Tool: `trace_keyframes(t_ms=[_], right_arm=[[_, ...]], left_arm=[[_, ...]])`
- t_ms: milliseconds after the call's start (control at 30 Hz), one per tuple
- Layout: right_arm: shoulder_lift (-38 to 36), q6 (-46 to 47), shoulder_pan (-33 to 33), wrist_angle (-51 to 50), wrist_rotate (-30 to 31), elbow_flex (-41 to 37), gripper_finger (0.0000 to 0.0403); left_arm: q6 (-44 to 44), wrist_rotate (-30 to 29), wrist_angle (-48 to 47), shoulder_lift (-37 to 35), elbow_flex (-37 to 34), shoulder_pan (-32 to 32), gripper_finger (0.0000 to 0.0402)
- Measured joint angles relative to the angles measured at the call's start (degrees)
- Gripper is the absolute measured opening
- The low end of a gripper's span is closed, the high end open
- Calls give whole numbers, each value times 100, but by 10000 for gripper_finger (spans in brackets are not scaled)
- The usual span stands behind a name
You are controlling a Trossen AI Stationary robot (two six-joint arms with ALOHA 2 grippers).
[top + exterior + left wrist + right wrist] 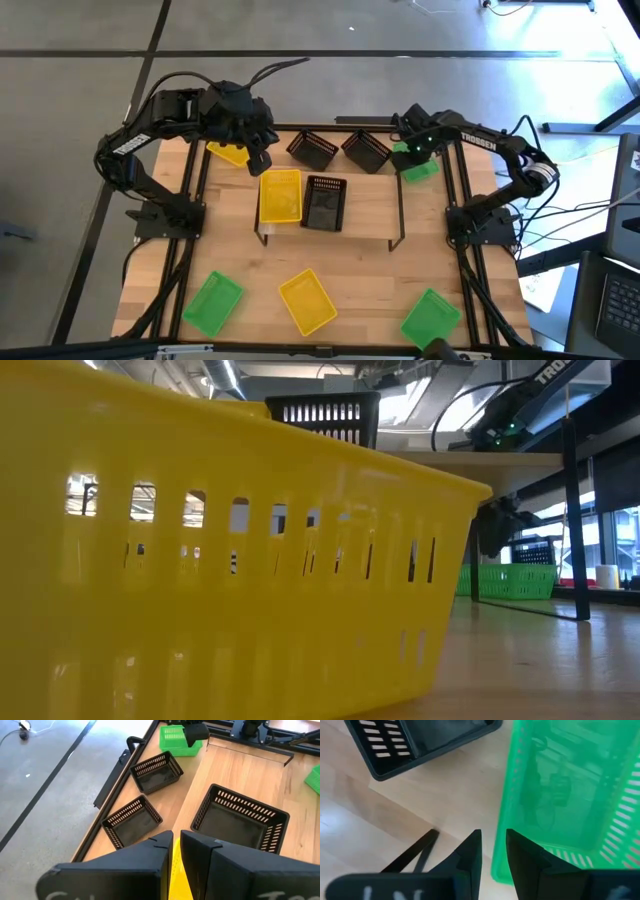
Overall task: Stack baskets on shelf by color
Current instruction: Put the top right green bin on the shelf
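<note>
Right wrist view alone: right tool (493, 852) narrow astride green basket (570, 795) wall; left wrist view: left tool (176, 845) narrow over yellow.

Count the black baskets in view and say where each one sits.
3. One black basket sits on the shelf beside a yellow one. Two more lie on the table behind the shelf. Others may be hidden.

Light comes from ceiling lamps and from bright windows at the far side of the room. In the high view a strong glare lies on the grey floor (560, 40) at the upper right, and the table (360, 270) is evenly lit with soft shadows. In the low view the near yellow basket (200, 560) is blurred, and the windows are overexposed. The right wrist view is soft.
</note>
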Motion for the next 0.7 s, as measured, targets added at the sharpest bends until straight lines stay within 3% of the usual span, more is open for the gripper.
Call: trace_keyframes(t_ms=[367, 700], right_arm=[[284, 132, 79, 250, 609, -2, 85], [446, 89, 82, 248, 601, -2, 85]], left_arm=[[2, 0, -2, 0, -2, 0, 27], [4, 0, -2, 0, -1, 0, 27]])
